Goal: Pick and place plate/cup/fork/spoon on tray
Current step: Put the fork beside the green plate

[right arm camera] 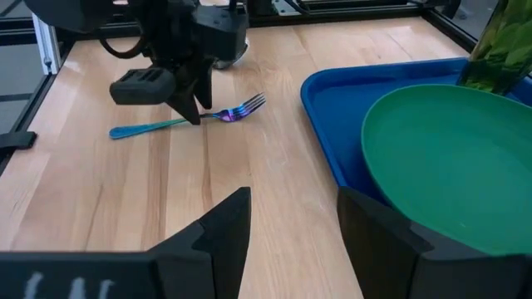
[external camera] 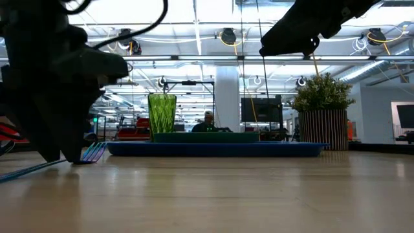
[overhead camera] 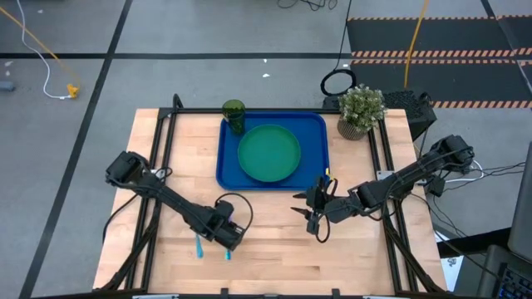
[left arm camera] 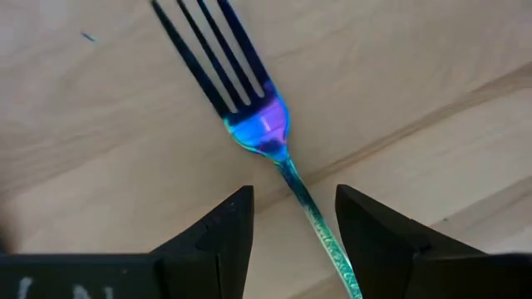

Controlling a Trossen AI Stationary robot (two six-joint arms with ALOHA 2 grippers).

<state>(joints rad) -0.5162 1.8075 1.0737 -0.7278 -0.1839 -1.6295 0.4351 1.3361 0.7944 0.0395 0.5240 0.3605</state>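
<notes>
The blue tray (overhead camera: 226, 163) is serving as the landmark here: the green plate (overhead camera: 269, 152) is already lying flat inside it, and the dark-green cup (overhead camera: 233, 115) is standing upright at the tray's far left corner, apparently within the rim, so two of the four pieces are looking done. The fork (right arm camera: 184, 120) is lying flat on the wooden counter (overhead camera: 274, 249) on the near left side of the tray, well apart from it, tines pointing roughly toward the tray. The left tool (left arm camera: 293, 224) is hanging low over the fork with its fingers apart, straddling the slim handle just behind the tines; nothing is being clamped yet, so the fork pick appears to be the step in hand. The spoon is lying on the counter next to the fork, partly hidden by the left tool. The right tool (overhead camera: 314, 213) is waiting above the counter just off the tray's near right corner, fingers apart and carrying nothing. Fork and spoon are both remaining to be placed.
</notes>
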